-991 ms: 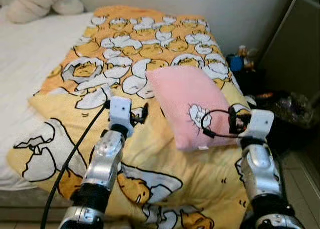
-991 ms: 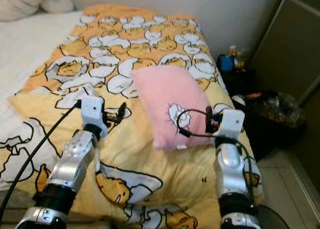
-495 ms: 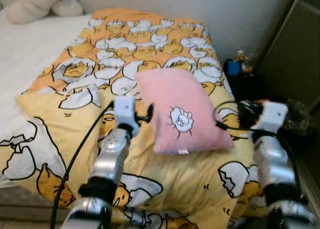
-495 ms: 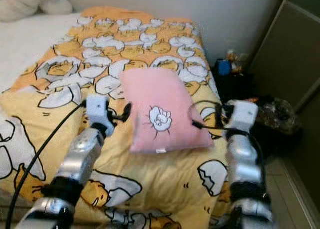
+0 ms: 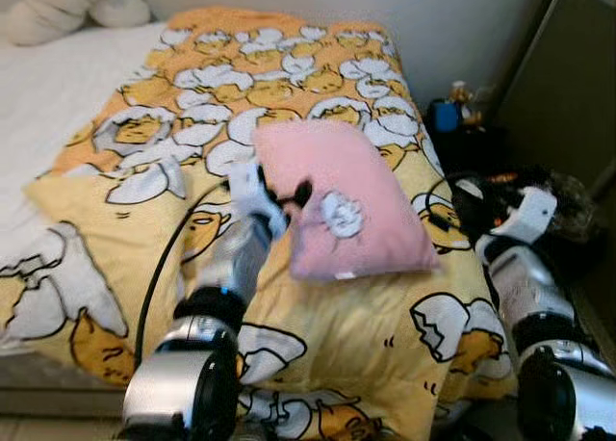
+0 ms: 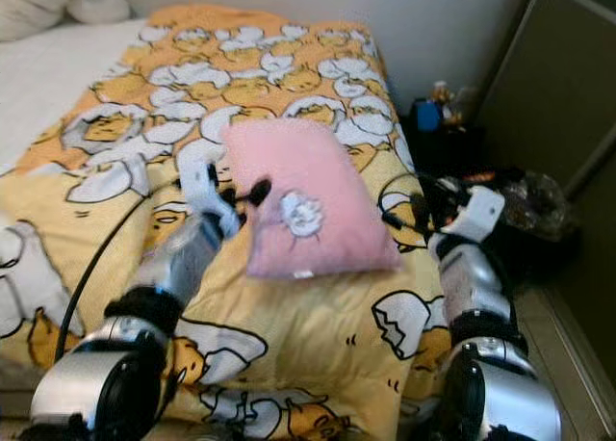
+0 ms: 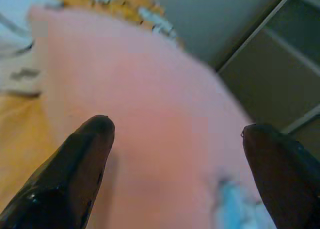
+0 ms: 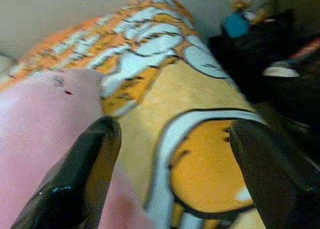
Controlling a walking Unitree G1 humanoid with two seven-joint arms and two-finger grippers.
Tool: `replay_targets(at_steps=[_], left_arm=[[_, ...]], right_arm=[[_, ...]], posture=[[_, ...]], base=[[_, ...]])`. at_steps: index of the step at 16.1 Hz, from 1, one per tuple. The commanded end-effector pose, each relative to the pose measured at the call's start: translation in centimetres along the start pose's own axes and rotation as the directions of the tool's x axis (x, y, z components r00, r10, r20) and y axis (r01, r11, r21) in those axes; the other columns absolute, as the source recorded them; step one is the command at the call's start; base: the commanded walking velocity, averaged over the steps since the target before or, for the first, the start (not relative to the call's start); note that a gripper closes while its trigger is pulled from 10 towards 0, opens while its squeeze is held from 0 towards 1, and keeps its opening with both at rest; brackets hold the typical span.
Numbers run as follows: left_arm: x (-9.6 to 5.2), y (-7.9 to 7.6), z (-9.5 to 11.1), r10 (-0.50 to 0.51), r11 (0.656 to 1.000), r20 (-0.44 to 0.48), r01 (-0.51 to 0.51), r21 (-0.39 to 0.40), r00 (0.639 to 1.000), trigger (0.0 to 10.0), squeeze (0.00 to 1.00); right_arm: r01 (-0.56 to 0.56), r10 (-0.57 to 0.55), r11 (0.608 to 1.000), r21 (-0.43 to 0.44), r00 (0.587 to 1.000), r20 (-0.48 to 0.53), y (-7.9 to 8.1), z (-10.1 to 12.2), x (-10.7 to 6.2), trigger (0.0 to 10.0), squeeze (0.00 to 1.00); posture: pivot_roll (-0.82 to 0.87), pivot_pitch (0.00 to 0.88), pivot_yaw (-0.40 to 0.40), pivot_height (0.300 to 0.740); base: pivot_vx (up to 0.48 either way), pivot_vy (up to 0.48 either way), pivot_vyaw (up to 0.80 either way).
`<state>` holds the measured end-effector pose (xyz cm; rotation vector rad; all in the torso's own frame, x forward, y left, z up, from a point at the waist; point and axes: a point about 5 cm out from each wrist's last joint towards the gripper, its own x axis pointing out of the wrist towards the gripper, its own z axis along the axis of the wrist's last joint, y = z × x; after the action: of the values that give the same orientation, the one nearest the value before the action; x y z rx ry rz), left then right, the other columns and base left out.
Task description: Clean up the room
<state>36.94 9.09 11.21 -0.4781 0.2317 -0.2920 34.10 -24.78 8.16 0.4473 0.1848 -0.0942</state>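
A pink pillow (image 5: pixel 351 205) with a small white cartoon patch lies on the yellow egg-print blanket (image 5: pixel 289 85) on the bed. My left gripper (image 5: pixel 286 193) is open at the pillow's left edge, its black fingers (image 7: pixel 75 164) spread against the pink fabric (image 7: pixel 165 139). Over by the bed's right edge my right gripper (image 5: pixel 462 198) is open too, a little apart from the pillow's right side. In the right wrist view the pillow (image 8: pixel 35 134) lies beside one black finger (image 8: pixel 80 179), with blanket between the two.
White bedding and pale pillows (image 5: pixel 72 8) lie at the far left. Right of the bed are a blue object (image 5: pixel 446 116), dark clutter and a dark bag (image 5: pixel 568 205) on the floor. A tall cabinet (image 5: pixel 568 85) stands at the right.
The camera has shifted. My left gripper reached forward onto the pillow's left edge. My right gripper has drawn off the pillow toward the bed's right edge.
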Motion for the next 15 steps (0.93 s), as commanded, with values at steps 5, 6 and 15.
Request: replay_targets(at_steps=[5,6,15], left_arm=[[0.1,0.1,0.1,0.018,0.999,-0.016,-0.018,-0.028,1.000,10.0,0.00],[-0.2,0.2,-0.6,0.027,0.997,-0.035,-0.029,-0.069,0.999,10.0,0.00],[-0.1,-6.1,-3.3,-0.123,0.984,-0.095,0.109,-0.137,0.988,10.0,0.00]], right_arm=[[-0.053,0.054,0.997,0.058,0.999,-0.002,1.2,-0.2,0.6,10.0,0.00],[-0.064,0.064,0.996,0.066,0.998,-0.006,1.4,-0.3,0.7,10.0,0.00],[-0.140,0.160,0.958,0.249,0.985,-0.060,5.4,-1.5,1.9,10.0,0.00]], posture=[[0.09,0.047,0.028,0.728],[0.09,0.052,0.028,0.728],[0.12,0.073,0.000,0.728]], base=[[0.000,0.000,0.00],[0.000,0.000,0.00],[0.000,0.000,0.00]])
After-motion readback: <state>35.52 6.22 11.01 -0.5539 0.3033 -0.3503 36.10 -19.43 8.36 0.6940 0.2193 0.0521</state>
